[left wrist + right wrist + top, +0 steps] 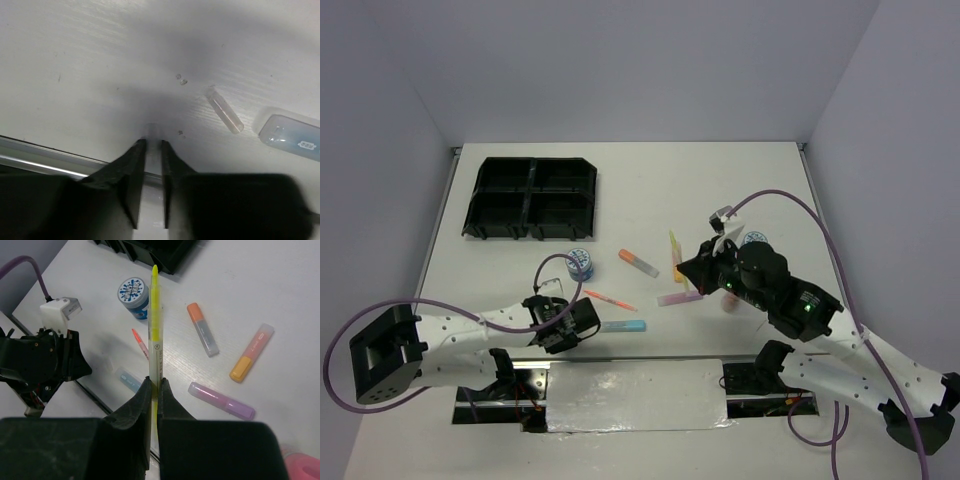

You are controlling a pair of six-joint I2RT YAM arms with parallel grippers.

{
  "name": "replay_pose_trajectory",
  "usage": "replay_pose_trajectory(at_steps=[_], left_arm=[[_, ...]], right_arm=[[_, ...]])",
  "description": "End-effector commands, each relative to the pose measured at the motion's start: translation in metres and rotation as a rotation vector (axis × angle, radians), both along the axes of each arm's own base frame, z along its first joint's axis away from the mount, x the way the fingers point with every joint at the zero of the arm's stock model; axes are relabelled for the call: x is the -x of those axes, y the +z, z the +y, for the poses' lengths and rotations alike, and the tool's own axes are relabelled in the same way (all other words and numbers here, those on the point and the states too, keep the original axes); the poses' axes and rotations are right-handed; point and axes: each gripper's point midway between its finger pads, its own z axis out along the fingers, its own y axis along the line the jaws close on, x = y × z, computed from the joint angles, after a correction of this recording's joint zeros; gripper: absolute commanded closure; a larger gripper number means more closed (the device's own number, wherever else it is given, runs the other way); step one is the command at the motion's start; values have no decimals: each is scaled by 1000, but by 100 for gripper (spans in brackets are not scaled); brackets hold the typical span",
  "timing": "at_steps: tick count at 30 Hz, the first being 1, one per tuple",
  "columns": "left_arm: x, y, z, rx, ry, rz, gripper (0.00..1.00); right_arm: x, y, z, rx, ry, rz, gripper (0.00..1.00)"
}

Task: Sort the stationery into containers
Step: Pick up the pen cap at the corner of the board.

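My right gripper (155, 382) is shut on a thin yellow pen (156, 325) and holds it above the table; in the top view the pen (674, 248) sticks out of that gripper (684, 270). Under it lie a small jar (134, 292), an orange-capped highlighter (202, 329), a pink-orange one (252, 352), a purple one (221, 401), a blue one (129, 380) and a pink pen (141, 342). My left gripper (152, 142) sits low by the near rail, jaws close together on a thin clear piece (152, 130). The black tray (530, 198) is at the far left.
A second small jar (755, 239) shows behind the right arm. A pink-capped bottle (302, 462) stands close to the right wrist. A metal rail (45, 155) runs along the near table edge. The left arm's purple cable (565, 262) loops near the first small jar (578, 262).
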Motion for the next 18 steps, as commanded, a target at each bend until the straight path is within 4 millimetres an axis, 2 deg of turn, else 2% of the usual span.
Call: replay_pose_trajectory(at_steps=[1, 3, 5, 6, 10, 12, 13, 14, 15, 16, 17, 18], left_arm=[[32, -24, 11, -9, -7, 138, 73], [35, -27, 14, -12, -5, 148, 78], [35, -29, 13, -6, -17, 147, 96], [34, -29, 14, -10, -28, 143, 100], [25, -21, 10, -1, -76, 89, 100], [12, 3, -9, 65, -144, 3, 100], [5, 15, -18, 80, -242, -45, 100], [-5, 41, -39, 155, -324, -117, 100], [-12, 58, -55, 181, -489, -179, 100], [-14, 74, -70, 228, -581, -218, 100], [-9, 101, -91, 317, -689, -239, 100], [-8, 114, -100, 324, -827, -279, 100]], right_arm=[[-1, 14, -2, -22, 0, -50, 100], [0, 13, -2, -25, 1, -50, 100], [2, 14, -3, -33, 2, -51, 100], [2, 14, -3, -38, 3, -52, 100], [3, 11, -1, -44, 15, -48, 100], [7, 8, 6, -40, 61, -42, 100], [10, 4, 10, -35, 89, -36, 100], [12, 3, 12, -22, 116, -42, 100], [16, -2, 18, -2, 170, -42, 100], [20, -3, 21, -6, 196, -32, 100], [23, -5, 23, 13, 237, -49, 100], [35, -5, 33, 0, 332, -43, 100]])
